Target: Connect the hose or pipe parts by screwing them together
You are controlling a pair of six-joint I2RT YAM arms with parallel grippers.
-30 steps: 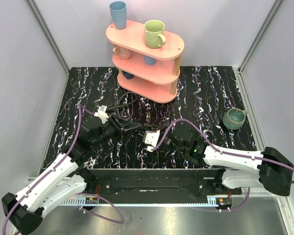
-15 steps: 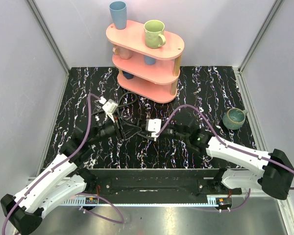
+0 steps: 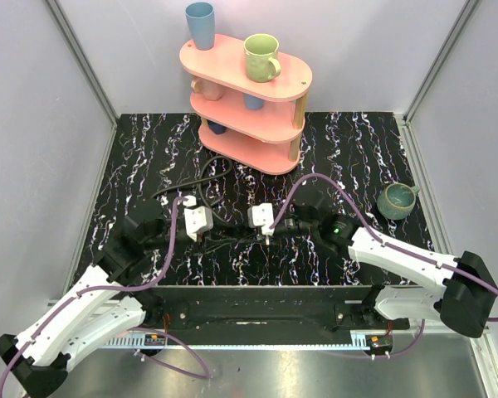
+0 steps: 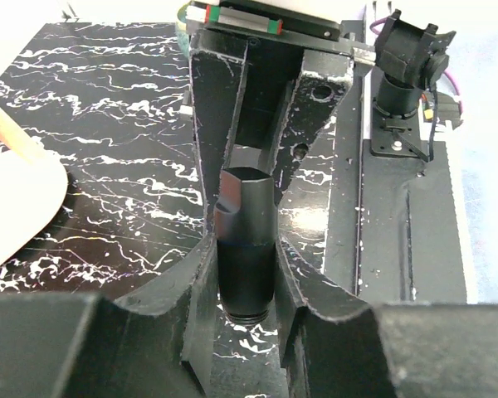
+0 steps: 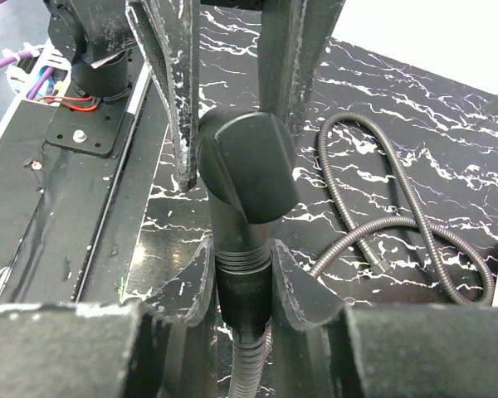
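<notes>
My left gripper [image 4: 243, 249] is shut on a black pipe fitting [image 4: 245, 240], a short cylinder with a thread at its near end. Facing it, my right gripper [image 5: 241, 249] is shut on the hose's black end nut [image 5: 243, 290]. A band of thread [image 5: 243, 259] shows on the nut. The thin black hose [image 5: 398, 224] lies in loops on the marbled table [image 3: 357, 157]. From above, the left gripper [image 3: 222, 224] and right gripper [image 3: 239, 224] meet tip to tip at mid table, and the hose [image 3: 209, 177] curls behind them.
A pink three-tier shelf [image 3: 245, 99] stands at the back, carrying a green mug [image 3: 261, 56] and a blue cup [image 3: 200, 25]. A teal mug [image 3: 396, 201] sits at the right of the table. Grey walls close in both sides.
Both wrists have turned and drawn together. The left wrist rolled and swung right, the right gripper moved up, and they now face each other in line.
</notes>
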